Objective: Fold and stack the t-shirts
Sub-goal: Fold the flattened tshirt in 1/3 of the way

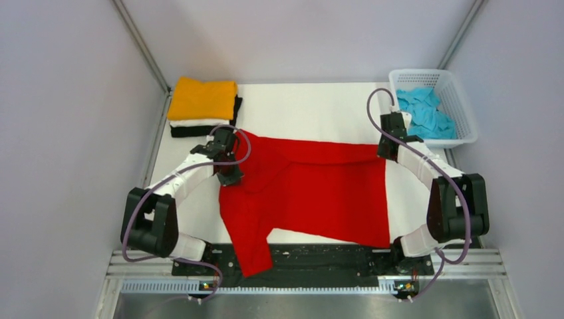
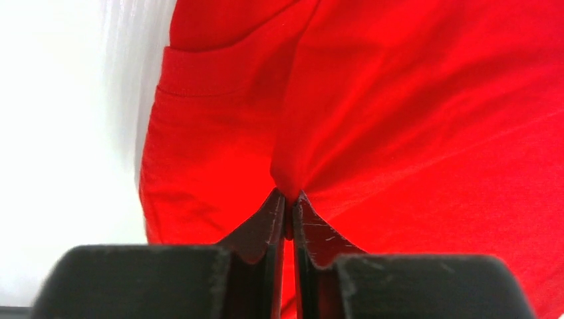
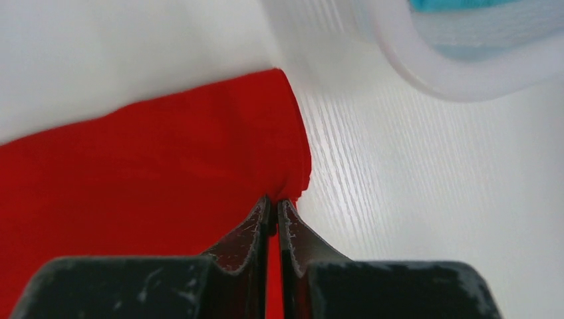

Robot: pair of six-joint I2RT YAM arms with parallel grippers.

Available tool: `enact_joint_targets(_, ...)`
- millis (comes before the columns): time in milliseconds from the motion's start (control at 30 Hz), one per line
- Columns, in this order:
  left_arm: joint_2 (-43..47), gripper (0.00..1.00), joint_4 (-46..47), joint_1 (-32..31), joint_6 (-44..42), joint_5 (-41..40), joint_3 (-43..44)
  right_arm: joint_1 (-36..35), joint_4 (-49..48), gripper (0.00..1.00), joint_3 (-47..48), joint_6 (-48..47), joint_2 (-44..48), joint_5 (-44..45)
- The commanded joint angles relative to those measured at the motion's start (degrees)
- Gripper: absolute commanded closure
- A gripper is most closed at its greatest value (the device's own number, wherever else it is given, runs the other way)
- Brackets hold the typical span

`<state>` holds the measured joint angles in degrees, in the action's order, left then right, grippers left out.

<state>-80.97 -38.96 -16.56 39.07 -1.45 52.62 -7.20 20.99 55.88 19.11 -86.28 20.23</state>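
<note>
Red t-shirt lies spread mid-counter, one sleeve over the near edge. My left gripper and right gripper each pinch its turned-over edge, jaws closed on cloth. Fold in hand; next, I judge, both must travel nearward together.

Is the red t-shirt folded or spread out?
Spread out: the red t-shirt lies wide across the table, one part overhanging the near edge. Left gripper and right gripper each pinch it.
</note>
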Motion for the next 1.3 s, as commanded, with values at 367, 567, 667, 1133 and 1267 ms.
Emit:
enact_joint_targets(367, 3.7, 0.01, 2.2, -0.2, -3.4, 4.9, 7.0, 0.5, -0.9, 0.01, -4.5, 3.5, 12.9, -4.7)
enact_joint_targets(567, -9.9, 0.01, 13.2, -0.1, -4.0, 7.7, 17.0, 0.5, -14.6, 0.01, -7.4, 5.7, 8.0, -21.0)
enact_joint_targets(667, -21.3, 0.01, 9.5, -0.1, -5.9, 8.5, 27.9, 0.4, -16.7, 0.01, -5.6, 6.9, 2.3, -21.4)
enact_joint_targets(1133, -49.5, 0.01, 10.8, 4.2, -4.4, 2.5, 50.2, 1.5, -18.1, 0.01, 2.7, 12.3, -18.7, -14.8)
enact_joint_targets(1267, -53.5, 0.01, 11.4, 5.2, -2.9, 5.1, 52.9, 3.5, -17.1, 0.01, 4.9, 13.8, -22.3, -14.1)
